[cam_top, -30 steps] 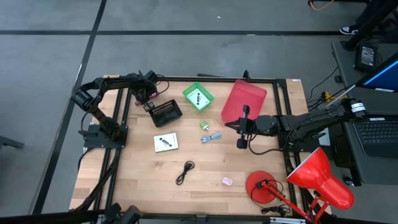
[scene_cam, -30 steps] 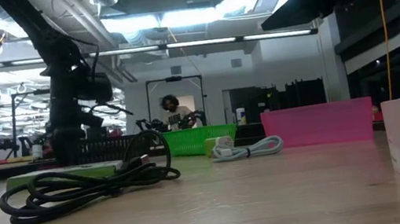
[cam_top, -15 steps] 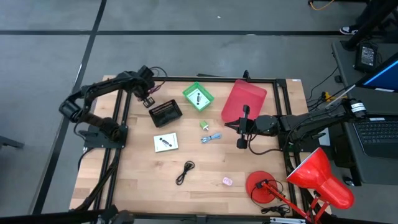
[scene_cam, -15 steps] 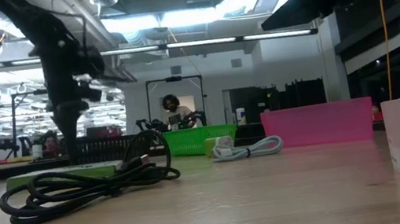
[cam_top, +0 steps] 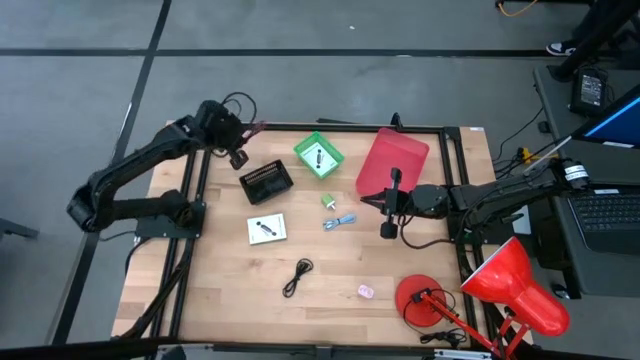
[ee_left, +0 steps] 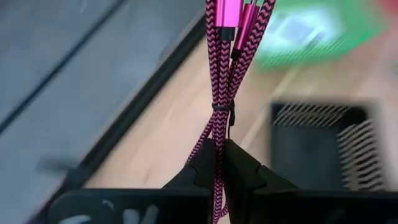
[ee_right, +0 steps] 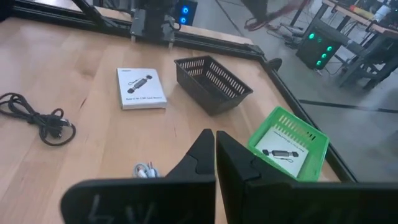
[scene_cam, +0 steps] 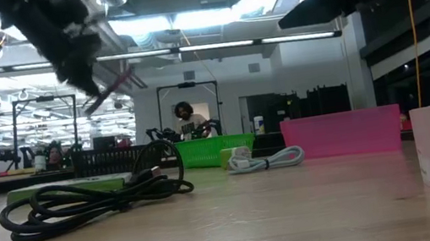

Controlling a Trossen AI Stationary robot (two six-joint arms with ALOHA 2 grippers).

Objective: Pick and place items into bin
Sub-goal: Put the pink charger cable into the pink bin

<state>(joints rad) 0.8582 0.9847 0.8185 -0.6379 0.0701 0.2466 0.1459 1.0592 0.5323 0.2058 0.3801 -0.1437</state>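
Observation:
My left gripper [cam_top: 240, 136] is raised over the table's far left corner, beside the black mesh basket [cam_top: 266, 181], and is shut on the red braided cable [ee_left: 222, 93], which also shows in the low view [scene_cam: 113, 83]. My right gripper [cam_top: 388, 207] is shut and waits beside the red bin [cam_top: 392, 160]. One white card [cam_top: 267, 229] lies flat on the wood. Another lies in the green basket [cam_top: 319, 155]. The black cable [cam_top: 298, 276], a pink piece [cam_top: 365, 291], a green piece [cam_top: 328, 201] and a blue-grey cable [cam_top: 340, 221] lie loose on the table. My left gripper pinches the red cable's folded bundle [ee_left: 217, 146] between its two fingers, several strands together, below the small tie [ee_left: 222, 109]. The plug ends [ee_left: 227, 15] stick out beyond the fingertips. The cable is lifted clear of the table, with the fingers slanting rather than pointing straight down.
A red desk lamp [cam_top: 505, 285] stands at the table's near right corner. Black frame rails [cam_top: 300, 126] run along the table's edges. Bare wood lies between the white card and the black cable. A person [scene_cam: 186, 121] sits far behind the table.
My left gripper has risen from low beside the black basket, carrying the red cable up clear of the table. It has shifted toward the far left corner and tipped from pointing down to slanting. My right arm has kept still.

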